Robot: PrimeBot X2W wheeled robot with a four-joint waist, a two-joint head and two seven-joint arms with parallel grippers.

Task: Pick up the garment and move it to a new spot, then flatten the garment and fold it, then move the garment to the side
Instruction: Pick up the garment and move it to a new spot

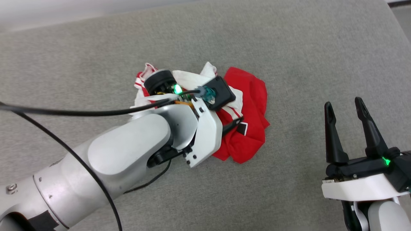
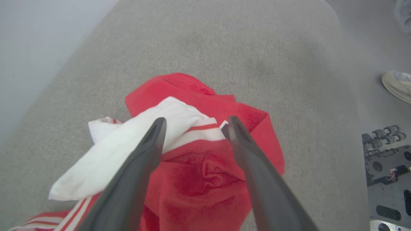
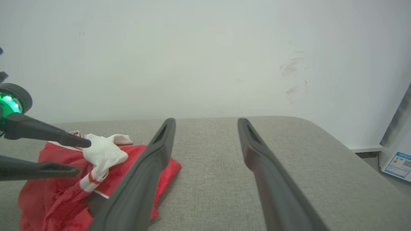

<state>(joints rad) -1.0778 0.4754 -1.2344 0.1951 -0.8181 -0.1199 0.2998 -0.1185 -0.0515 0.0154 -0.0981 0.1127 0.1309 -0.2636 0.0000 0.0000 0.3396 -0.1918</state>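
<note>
My left jaws stand wide apart over the garment (image 1: pixel 252 96), with nothing clamped between them. In the left wrist view the two dark fingers (image 2: pixel 141 166) spread to either side of a rumpled red fold, and one white sleeve (image 2: pixel 128 144) with striped trim lies under the left-hand finger. From the right wrist view the same fingers (image 3: pixel 41 133) come in from the left edge, one above the other. The upper tip is above the bunched white sleeve, and the lower one lies just over the red cloth.

The garment (image 2: pixel 199 173) sits crumpled in a heap on the grey cushion (image 1: pixel 289 48), near its middle. The red body spills to my right and the white sleeves are bunched toward my left. A small black tag (image 1: pixel 242 129) shows on the red cloth beside my wrist. My left arm (image 1: pixel 128 150) reaches over the heap and hides part of it, and a black cable (image 1: pixel 80 112) runs along it.

My right jaws are fully open too, and empty. Their fingers (image 1: pixel 332 134) hang over bare cushion, well to the right of the garment (image 3: pixel 48 192) and clear of it.

A pale shoe (image 2: pixel 396 85) shows on the floor beyond the cushion's edge.
</note>
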